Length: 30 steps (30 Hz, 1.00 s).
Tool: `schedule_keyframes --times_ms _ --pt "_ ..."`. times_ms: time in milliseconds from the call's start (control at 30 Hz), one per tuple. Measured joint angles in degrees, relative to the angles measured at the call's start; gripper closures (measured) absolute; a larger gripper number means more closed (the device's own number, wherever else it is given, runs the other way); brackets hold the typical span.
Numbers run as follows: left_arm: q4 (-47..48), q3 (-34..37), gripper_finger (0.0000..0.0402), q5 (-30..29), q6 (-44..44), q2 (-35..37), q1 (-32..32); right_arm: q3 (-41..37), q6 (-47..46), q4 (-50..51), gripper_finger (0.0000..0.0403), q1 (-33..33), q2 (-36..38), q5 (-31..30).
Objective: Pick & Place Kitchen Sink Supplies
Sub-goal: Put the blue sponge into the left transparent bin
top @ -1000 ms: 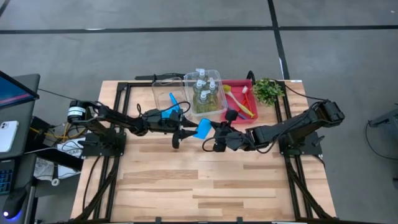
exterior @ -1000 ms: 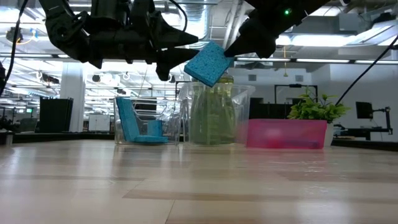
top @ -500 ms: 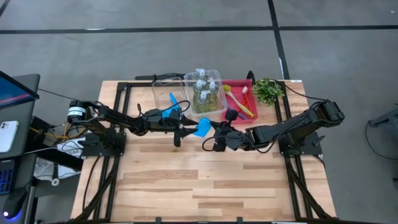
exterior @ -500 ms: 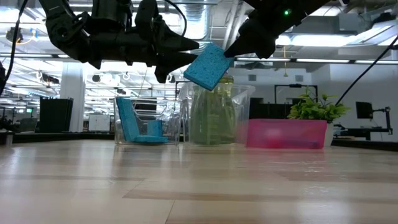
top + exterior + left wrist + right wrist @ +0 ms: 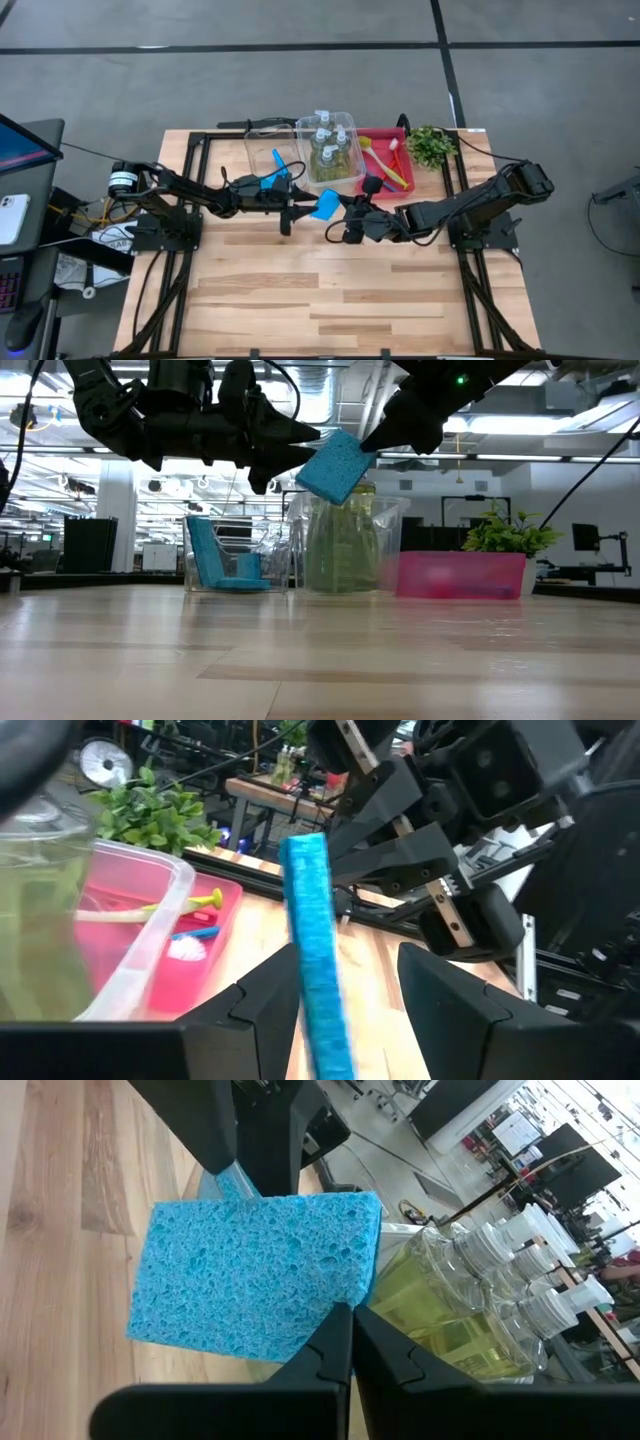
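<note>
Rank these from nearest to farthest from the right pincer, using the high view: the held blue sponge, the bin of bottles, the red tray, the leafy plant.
1. Blue sponge: gripped in the right pincer.
2. Bin of bottles: just behind it.
3. Red tray: behind, toward the right arm's side.
4. Leafy plant: back right corner.

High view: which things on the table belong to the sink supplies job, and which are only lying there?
Belong to the job:
- blue sponge, held in the right pincer
- bottles
- brushes
- sponges in the bin
- clear bins
- red tray

Only lying there:
- plant
</note>
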<state>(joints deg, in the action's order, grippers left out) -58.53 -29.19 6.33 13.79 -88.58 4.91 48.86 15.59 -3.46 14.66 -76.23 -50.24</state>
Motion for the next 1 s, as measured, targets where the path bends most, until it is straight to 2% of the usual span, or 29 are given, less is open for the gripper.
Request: schedule_keyframes --times_ms 167,833,1000 --pt "0.69 0.00 0.0229 -2.28 -0.01 0.00 0.04 0.02 0.00 -0.02 0.0403 0.00 0.00 0.00" --pt "0.68 -0.16 0.0229 -2.23 0.00 -0.15 -0.11 0.02 0.00 -0.02 0.0403 -0.07 0.00 0.02" --pt "0.61 -3.32 0.0229 -1.89 0.02 -4.49 -0.91 0.02 -0.01 -0.03 0.0403 -0.06 0.00 0.02"
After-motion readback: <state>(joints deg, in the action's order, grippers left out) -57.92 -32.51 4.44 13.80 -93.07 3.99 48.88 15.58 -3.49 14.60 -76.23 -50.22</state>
